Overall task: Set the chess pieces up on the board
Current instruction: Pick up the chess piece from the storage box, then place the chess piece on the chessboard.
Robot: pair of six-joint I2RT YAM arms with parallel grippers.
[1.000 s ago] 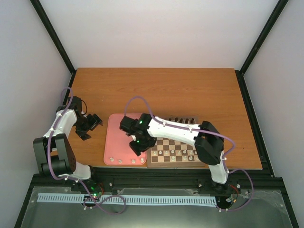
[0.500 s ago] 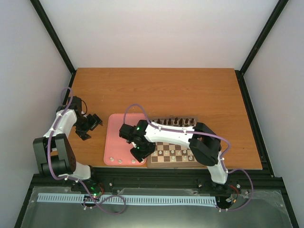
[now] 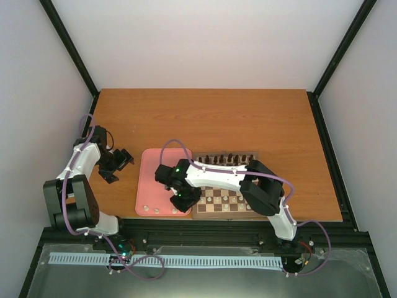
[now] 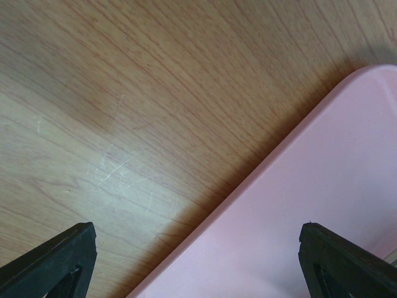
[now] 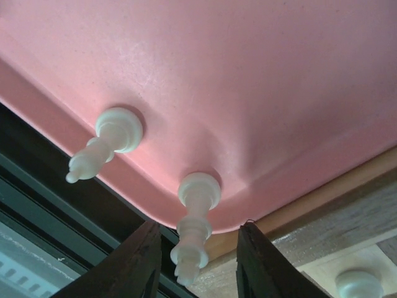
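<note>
Fingers of my right gripper (image 5: pixel 198 226) stand apart on either side of a small cream chess piece with a round base (image 5: pixel 197 198), low in the middle of the right wrist view. A thin gap shows on each side, so I bracket it without pressing it. It stands at the rounded near corner of the smooth pink rectangular tray (image 5: pixel 248 74). A second cream piece (image 5: pixel 115 133) stands just to its left along the same edge.

In the lower right of that view, a corner of the square wooden chessboard with dark brown and cream squares (image 5: pixel 372 248) lies just beside the tray, with one more cream base on it.

From above, that gripper sits at the tray's lower right corner. A short row of cream pieces (image 3: pixel 158 210) lines the tray's bottom edge, and others stand on the board's lower rows.

Further up and left, my left gripper (image 3: pixel 118 162) hangs over the orange-brown wooden table (image 3: pixel 205 118) beside the tray's left edge. Its fingers are spread wide with nothing between them. Dark brown pieces (image 3: pixel 226 159) line the board's top edge.
</note>
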